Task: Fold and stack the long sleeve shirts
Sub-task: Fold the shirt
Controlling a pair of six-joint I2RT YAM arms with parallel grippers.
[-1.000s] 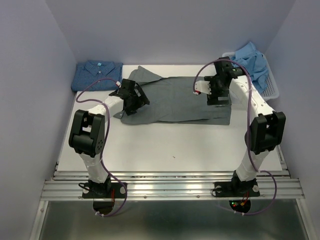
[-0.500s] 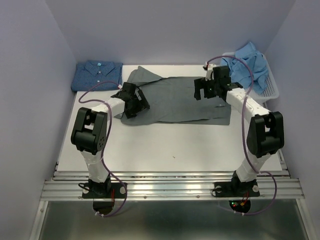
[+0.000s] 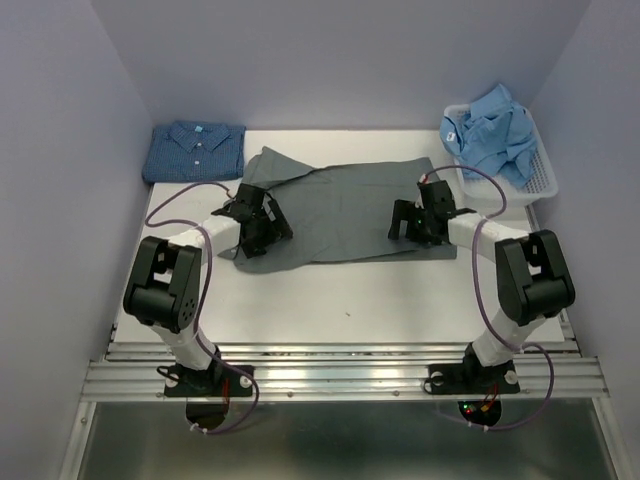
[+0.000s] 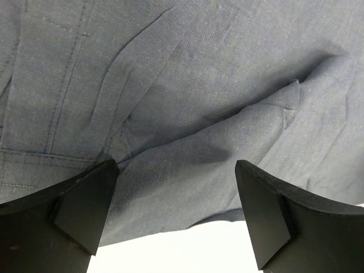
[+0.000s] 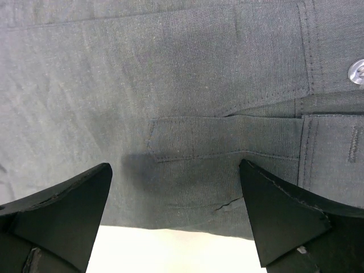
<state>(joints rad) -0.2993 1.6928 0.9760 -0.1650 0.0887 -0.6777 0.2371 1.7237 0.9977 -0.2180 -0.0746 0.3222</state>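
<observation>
Mid-desk, far half: grey shirt [image 3: 350, 205] lies spread out, long axis running L to R, one part angling off toward the far-left corner. Cloth creased and bunched at L end, flatter at R end.

Far-left corner of desk [image 3: 330, 300]: dk-blue dotted shirt [image 3: 196, 150], folded into a neat rectangle, collar up, just beside the grey one, not touching as far as I can tell.

Far-right edge: lt-blue shirt [image 3: 497, 130], crumpled, heaped in white mesh basket [image 3: 545, 180], partly spilling over its rim.

Left arm [image 3: 215, 228] reaches low over L end of grey shirt. Left jaws spread wide, nothing between them; wrist cam shows both black fingers [image 4: 85, 210] over rumpled grey folds, strip of bare desk at the near edge. Contact w/ cloth: can't tell.

Right arm [image 3: 470, 232] low over R end of grey shirt. Right jaws also spread wide, gripping nothing; wrist cam shows stitched seams, a sewn strip, pale button [image 5: 357, 70] at R, shirt's near edge w/ bare desk beyond it.
</observation>
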